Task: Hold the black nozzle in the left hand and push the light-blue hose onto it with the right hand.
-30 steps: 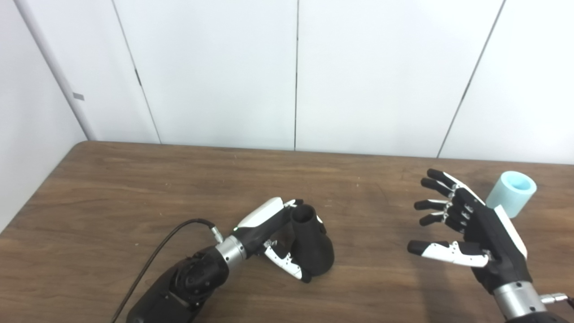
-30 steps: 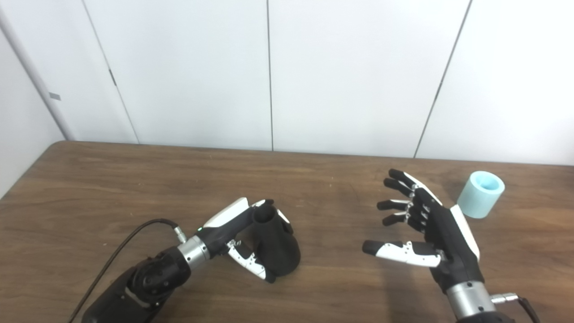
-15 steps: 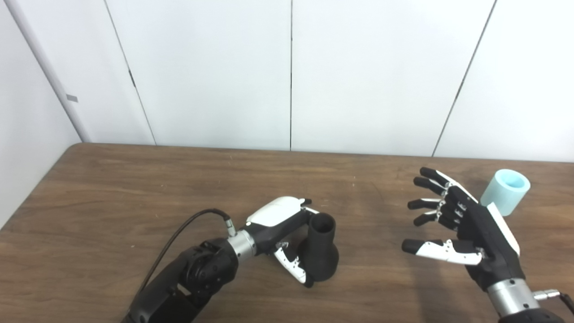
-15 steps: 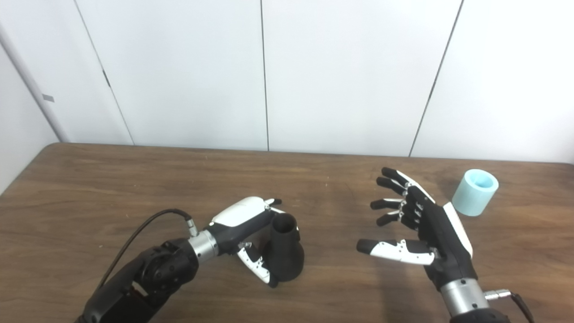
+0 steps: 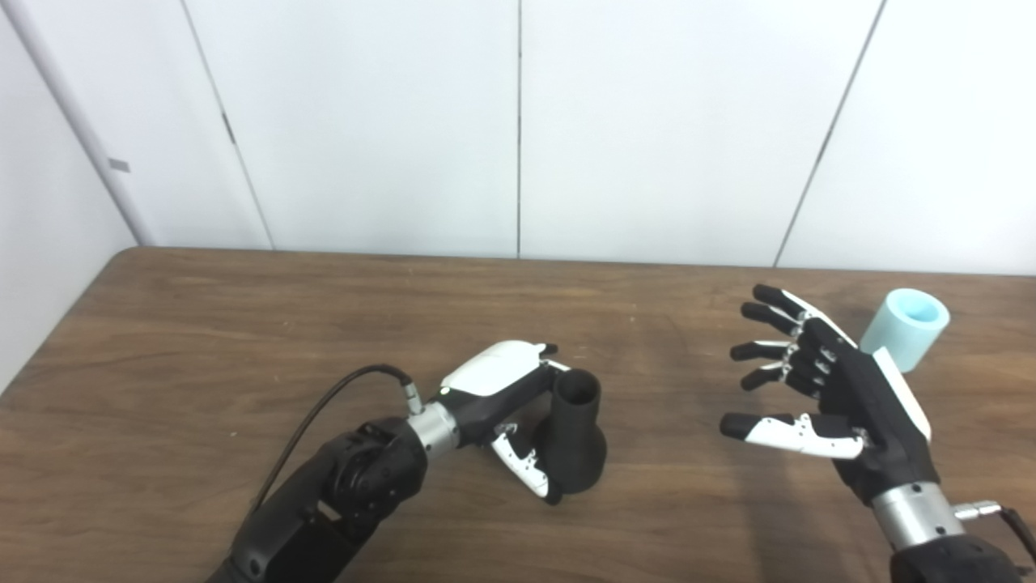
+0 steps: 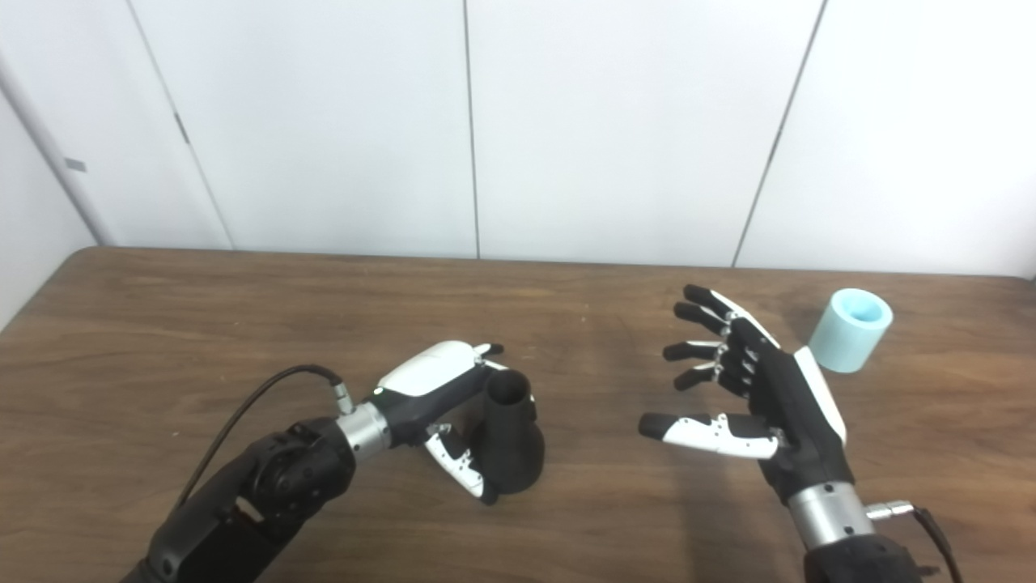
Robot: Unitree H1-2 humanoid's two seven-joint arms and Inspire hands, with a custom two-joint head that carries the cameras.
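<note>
Left hand (image 5: pixel 506 405) grips the black nozzle (image 5: pixel 573 437) at centre; right hand (image 5: pixel 825 397), spread empty, may topple the light-blue hose (image 5: pixel 904 328) at right.

No text, label, brand, number or sign can be read in either view.
</note>
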